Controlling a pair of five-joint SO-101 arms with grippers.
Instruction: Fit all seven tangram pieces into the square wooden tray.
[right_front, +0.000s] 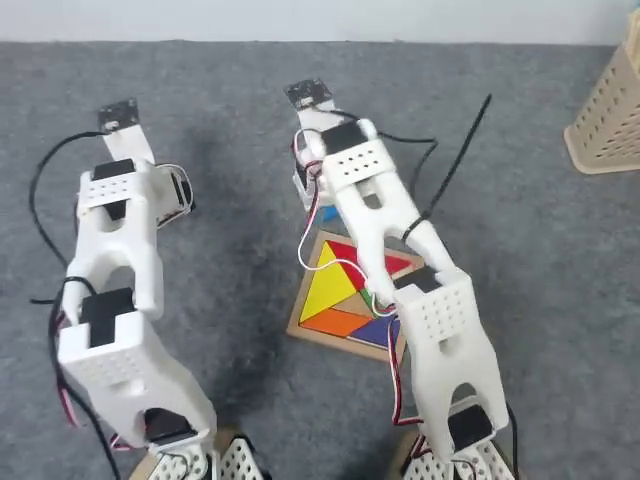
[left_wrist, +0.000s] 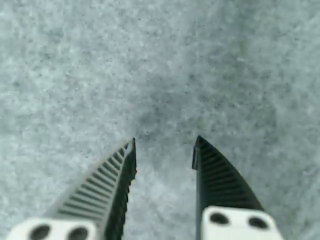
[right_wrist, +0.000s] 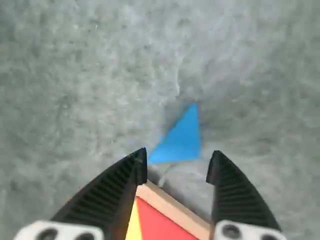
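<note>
Nearest, the square wooden tray (right_front: 330, 341) lies on the grey, felt-like counter (right_front: 230, 330), turned so one corner points away from the arm bases. Inside it, an orange piece (right_front: 335, 320) sits along the near edge, a yellow piece (right_front: 328, 288) just beyond it, a red piece (right_front: 345, 254) at the far corner, and a dark blue piece (right_front: 380, 330) on the side under the right arm (right_front: 400, 250). That arm crosses above the tray and hides part of its inside.

Just past the tray's far corner, a light blue triangle (right_wrist: 181, 140) lies flat on the counter, outside the rim, near it but apart. The right gripper (right_wrist: 178, 151) hangs above this spot, released, its jaws spread with the triangle and the tray corner (right_wrist: 172, 207) between them, grasping nothing.

Well to the left of the tray, the left gripper (left_wrist: 165, 141) is likewise released, jaws apart over bare grey counter.

Farthest from the tray, a beige perforated box (right_front: 610, 110) stands at the counter's far right edge, with open grey counter between it and the tray.
</note>
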